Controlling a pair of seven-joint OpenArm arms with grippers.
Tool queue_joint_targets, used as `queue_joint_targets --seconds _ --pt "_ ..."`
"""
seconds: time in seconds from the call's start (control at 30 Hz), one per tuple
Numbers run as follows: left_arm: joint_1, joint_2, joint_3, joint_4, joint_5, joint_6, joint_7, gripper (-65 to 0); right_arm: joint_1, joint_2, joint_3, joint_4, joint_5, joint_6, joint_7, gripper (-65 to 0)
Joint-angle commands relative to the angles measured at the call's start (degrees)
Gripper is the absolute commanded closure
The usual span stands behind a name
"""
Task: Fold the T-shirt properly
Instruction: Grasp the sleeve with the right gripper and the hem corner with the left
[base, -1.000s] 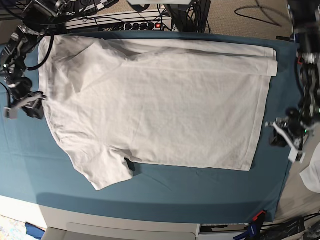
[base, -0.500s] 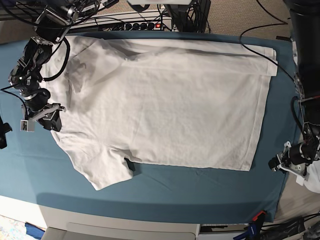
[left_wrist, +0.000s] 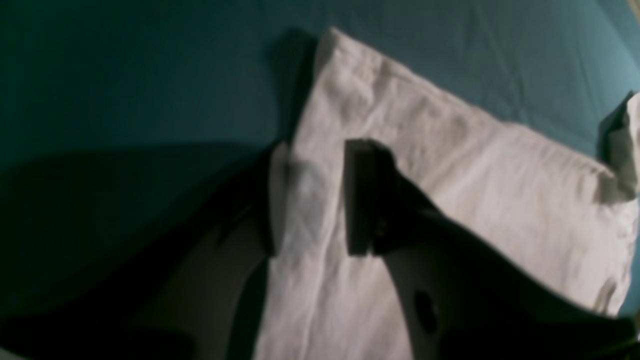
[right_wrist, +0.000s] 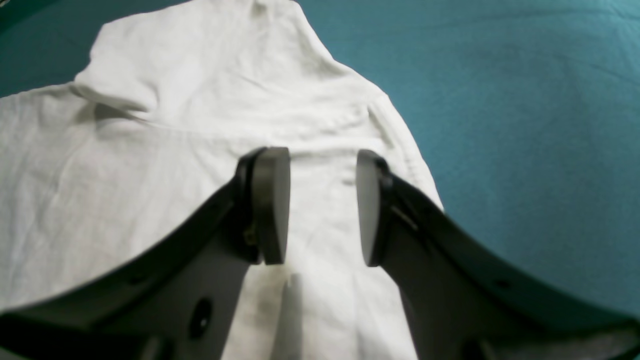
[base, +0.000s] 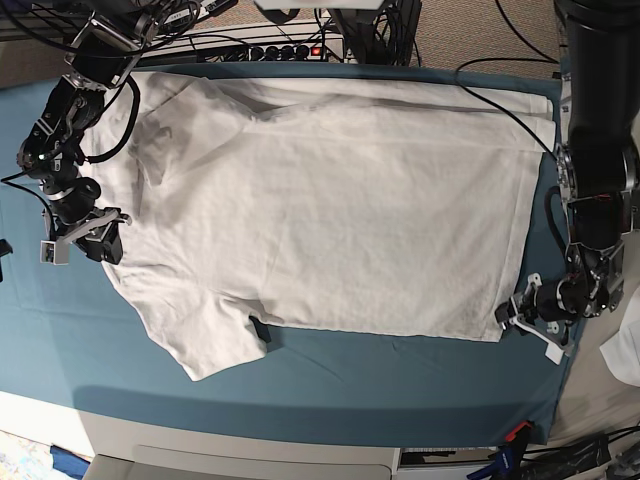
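The white T-shirt (base: 320, 200) lies spread flat on the teal cloth (base: 380, 385), its near sleeve (base: 205, 340) pointing at the table's front and a small dark tag (base: 260, 331) beside it. My right gripper (base: 80, 242) is at the shirt's left edge. In the right wrist view it (right_wrist: 320, 210) stands open well above the white fabric (right_wrist: 150, 165). My left gripper (base: 523, 325) is at the shirt's near right corner. In the left wrist view it (left_wrist: 315, 197) is open over the hem edge of the shirt (left_wrist: 450, 200).
A small white cloth scrap (base: 625, 355) lies past the teal cloth's right edge. A power strip and cables (base: 270, 45) run along the back. A cable (base: 510, 105) crosses the shirt's far right corner. The table's pale front edge (base: 250, 450) is below.
My left gripper has swung down and then inward to the shirt's near right corner. My right gripper moved down and over the shirt's left edge, then held still.
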Motion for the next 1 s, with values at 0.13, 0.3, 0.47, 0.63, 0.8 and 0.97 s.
queue_joint_targets --seconds 0.13,0.3,0.47,0.63,0.8,0.97 --pt "-0.39 -1.36 -0.11 0.87 1.38 -0.02 -1.18 -20.4 1.09 0.98 0.11 0.85 1.03 0.31 1.44 -22.4" --pt "-0.15 -2.05 -0.11 0.87 1.31 -0.04 -1.73 -20.4 1.09 0.98 0.11 0.85 1.03 0.31 1.44 -22.3" --pt "-0.15 -2.23 -0.11 0.87 0.68 -0.04 -1.99 -20.4 1.09 0.98 0.11 0.85 1.03 0.31 1.44 -22.4" --pt "-0.15 -1.84 -0.11 0.87 -0.81 -0.09 -1.90 -20.4 1.11 0.98 0.11 0.85 1.05 0.31 1.53 -22.4" --pt "-0.15 -0.66 -0.11 0.87 -0.85 -0.35 -1.97 -20.4 1.09 0.98 0.13 0.85 1.05 0.31 1.62 -22.3" --pt "-0.15 0.74 -0.11 0.87 -1.05 -0.76 -1.99 -20.4 1.09 0.98 0.13 0.85 1.05 0.28 1.64 -22.3"
